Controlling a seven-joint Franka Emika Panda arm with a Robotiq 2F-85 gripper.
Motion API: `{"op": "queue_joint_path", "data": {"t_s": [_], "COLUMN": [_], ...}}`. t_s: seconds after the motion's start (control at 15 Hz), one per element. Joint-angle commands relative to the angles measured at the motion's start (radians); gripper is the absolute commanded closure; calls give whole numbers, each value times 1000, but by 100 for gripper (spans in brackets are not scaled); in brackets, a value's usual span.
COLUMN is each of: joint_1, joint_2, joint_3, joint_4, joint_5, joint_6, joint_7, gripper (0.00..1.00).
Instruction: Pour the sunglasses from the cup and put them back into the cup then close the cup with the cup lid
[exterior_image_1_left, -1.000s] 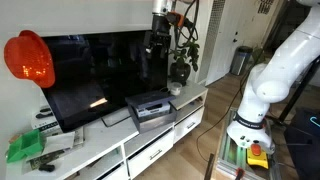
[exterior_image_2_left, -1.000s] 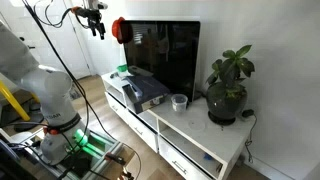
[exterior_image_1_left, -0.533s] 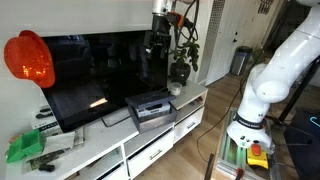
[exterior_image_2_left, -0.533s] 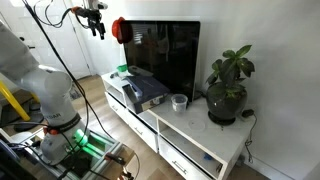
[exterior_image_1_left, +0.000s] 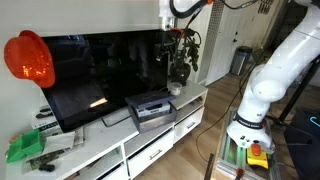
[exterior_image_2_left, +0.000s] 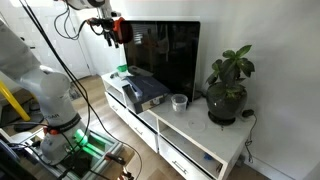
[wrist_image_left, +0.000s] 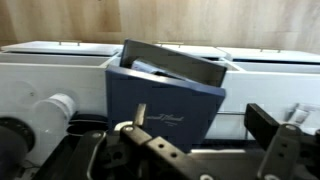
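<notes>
arm (exterior_image_1_left: 272, 72): reared high beside the television (exterior_image_2_left: 165, 55); swung over the last second, carrying the wrist sideways and slightly lower, toward the television's plant-side end.
cabinet (exterior_image_2_left: 200, 135): white, long, directly under the television; unchanged.
plant (exterior_image_2_left: 228, 85): potted, on the cabinet just past the television's far edge; not disturbed.
box (wrist_image_left: 165, 100): dark blue, lid ajar, on the cabinet in front of the television's lower edge; fills the middle of the wrist view, so apparently looked down on from above.
gripper (exterior_image_2_left: 109, 40): spread as wide as possible, holding nothing; hanging level with the television's upper part, well above the cabinet, in both exterior views (exterior_image_1_left: 172, 60).
cup (exterior_image_2_left: 180, 101): clear, upright, on the cabinet just off the television's plant-side lower corner, between box and plant; in the same place as a second ago, untouched.
sunglasses: too small to make out, inside the cup or elsewhere.
cup lid: apparently the clear round disc lying on the cabinet between cup and plant.
meaning of the change: travel only, probably the opening approach; no pouring, refilling or closing begun yet.
next need, as a judgement: further drift past the television's corner, then a long descent onto the cup, with care for the screen edge and the plant leaves.
</notes>
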Motion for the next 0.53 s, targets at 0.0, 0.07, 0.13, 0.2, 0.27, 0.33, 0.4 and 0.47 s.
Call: {"op": "queue_joint_path", "data": {"t_s": [0.0, 0.07, 0.13, 0.2, 0.27, 0.33, 0.4, 0.47], "joint_1": [-63, -76, -91, -102, -121, -135, -114, -122], "joint_2": [10, 14, 21, 23, 28, 22, 42, 44], "joint_3": [-61, -82, -107, -128, -142, -141, -140, -148], "joint_4": [-106, -133, -158, -185, -210, -237, -183, -196], "joint_5": [-171, -203, -213, -225, -252, -292, -237, -243], "joint_6": [134, 182, 231, 277, 336, 398, 312, 332], "joint_7": [-78, -105, -124, -142, -131, -102, -125, -126], "gripper": [0, 0, 0, 0, 0, 0, 0, 0]}}
